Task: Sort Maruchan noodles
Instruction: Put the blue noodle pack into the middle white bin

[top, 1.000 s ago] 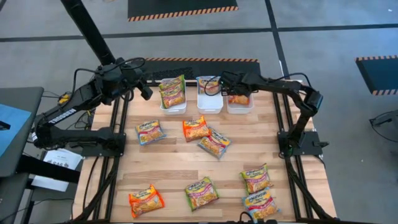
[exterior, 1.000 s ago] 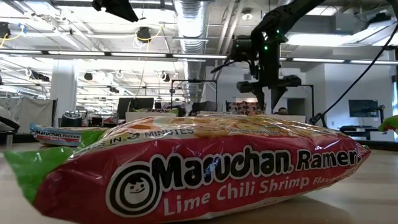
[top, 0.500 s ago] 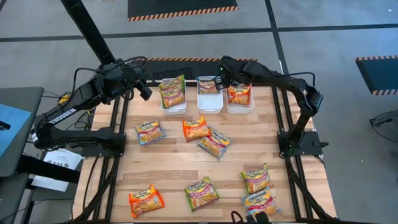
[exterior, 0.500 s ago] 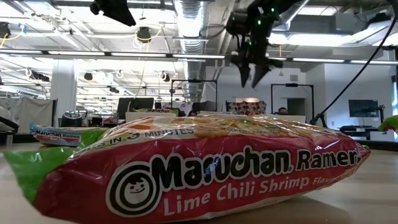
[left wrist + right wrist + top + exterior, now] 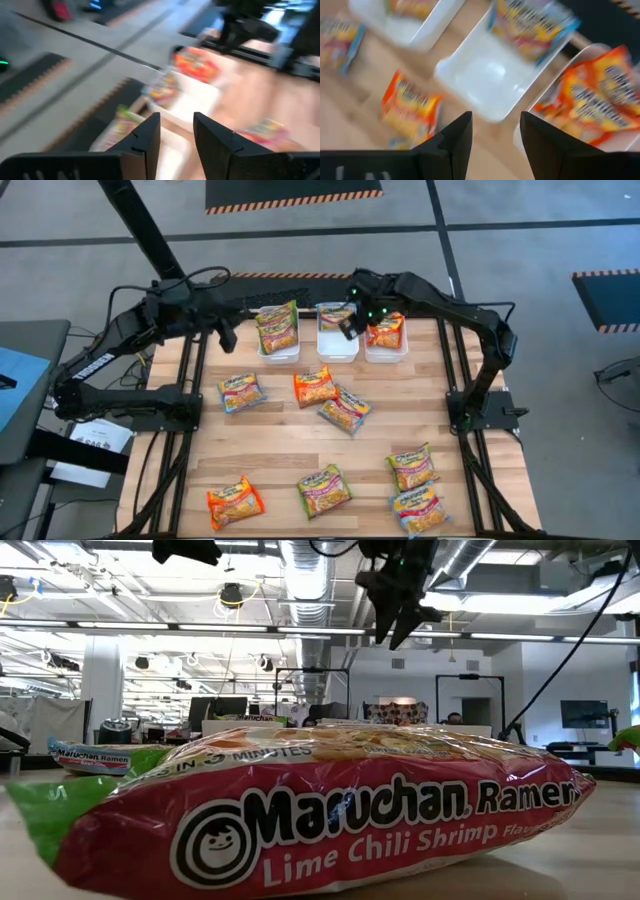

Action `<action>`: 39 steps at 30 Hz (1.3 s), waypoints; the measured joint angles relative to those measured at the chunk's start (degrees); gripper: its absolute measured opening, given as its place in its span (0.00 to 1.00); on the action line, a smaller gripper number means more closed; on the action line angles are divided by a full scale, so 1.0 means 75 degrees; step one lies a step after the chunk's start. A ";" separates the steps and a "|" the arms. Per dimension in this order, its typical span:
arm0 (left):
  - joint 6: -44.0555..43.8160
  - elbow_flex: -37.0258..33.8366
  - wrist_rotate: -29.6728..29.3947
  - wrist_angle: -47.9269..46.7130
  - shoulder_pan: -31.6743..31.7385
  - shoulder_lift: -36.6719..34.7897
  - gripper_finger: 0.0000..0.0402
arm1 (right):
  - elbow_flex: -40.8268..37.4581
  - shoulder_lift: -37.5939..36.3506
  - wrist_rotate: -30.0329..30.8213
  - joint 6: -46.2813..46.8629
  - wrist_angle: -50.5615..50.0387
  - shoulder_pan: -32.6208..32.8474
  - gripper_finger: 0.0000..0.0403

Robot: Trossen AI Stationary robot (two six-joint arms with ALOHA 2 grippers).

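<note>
Three white bins stand in a row at the table's far edge. The left bin (image 5: pixel 278 348) holds a green-edged Maruchan packet (image 5: pixel 277 326). In the middle bin (image 5: pixel 337 345) lies a blue-edged packet (image 5: pixel 532 25), and in the right bin (image 5: pixel 385 352) an orange one (image 5: pixel 384 331). Several more packets lie flat on the table, among them an orange one (image 5: pixel 315 385) and a blue one (image 5: pixel 241 392). My right gripper (image 5: pixel 350 323) hangs open and empty above the middle bin (image 5: pixel 485 75). Left of the bins, my left gripper (image 5: pixel 224 336) stays raised, open and empty.
Loose packets lie near the front edge: orange (image 5: pixel 234 502), green (image 5: pixel 324 489), green (image 5: pixel 413 467) and blue (image 5: pixel 420 510). A pink-and-green packet (image 5: pixel 320 820) fills the low view. Bare wood lies between the middle packets and the front row.
My right gripper has risen out of the right bin and gone toward the table's left, turning as it went, until it stands over the middle bin. The orange packet stays in the right bin. My left gripper has turned about where it is.
</note>
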 joint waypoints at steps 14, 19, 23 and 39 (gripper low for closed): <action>-0.0439 0.0002 0.1451 -0.1078 -0.0178 0.0010 0.26 | 0.0005 0.0000 -0.0275 0.1191 -0.1379 0.2452 0.47; -0.0582 0.0002 0.2113 -0.1345 -0.0264 0.0010 0.26 | 0.0005 0.0000 -0.0267 0.2254 -0.1658 0.3240 0.47; -0.0615 -0.0069 0.2685 -0.1424 -0.0436 0.0010 0.26 | 0.0002 -0.0115 -0.0256 0.3027 -0.1639 0.3843 0.47; -0.0527 -0.0689 0.2076 -0.1380 -0.0672 0.0149 0.30 | 0.0005 -0.0982 0.1315 0.4887 -0.1202 0.5338 0.47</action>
